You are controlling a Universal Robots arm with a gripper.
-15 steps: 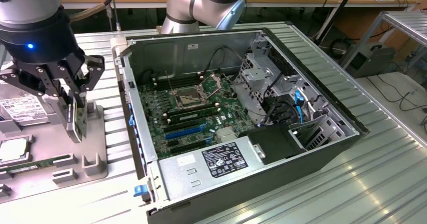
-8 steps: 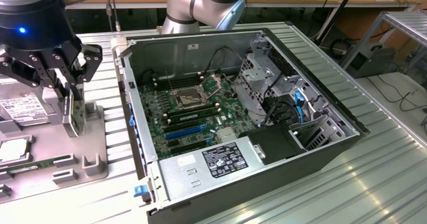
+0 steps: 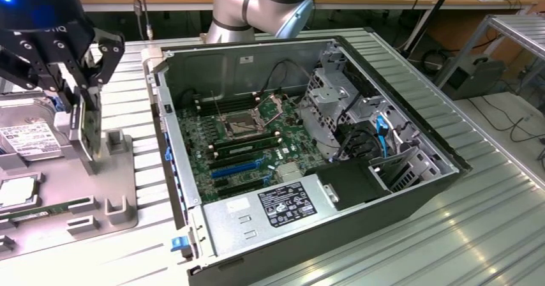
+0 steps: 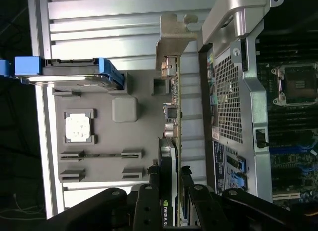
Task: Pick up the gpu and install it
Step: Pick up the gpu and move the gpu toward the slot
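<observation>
The gpu [image 3: 85, 136] is a thin card with a black face, held on edge over the grey parts tray [image 3: 119, 177] at the exterior view's left. My gripper [image 3: 75, 101] is shut on its upper edge. In the wrist view the gpu [image 4: 173, 121] runs away from my gripper [image 4: 169, 175], with black fingers [image 4: 150, 184] on either side and its silvery bracket [image 4: 174, 39] at the far end. The open computer case [image 3: 170, 139] stands beside the tray, toward the exterior view's right. Blue expansion slots [image 3: 234, 169] show on its motherboard [image 3: 255, 117].
The tray also carries a silver hard drive [image 3: 30, 139], a square processor [image 3: 17, 191] and a narrow green memory stick [image 3: 47, 208]. A drive cage [image 3: 336, 94], cables and the power supply [image 3: 272, 209] crowd the case. Ribbed metal table [image 3: 477, 235] surrounds it all.
</observation>
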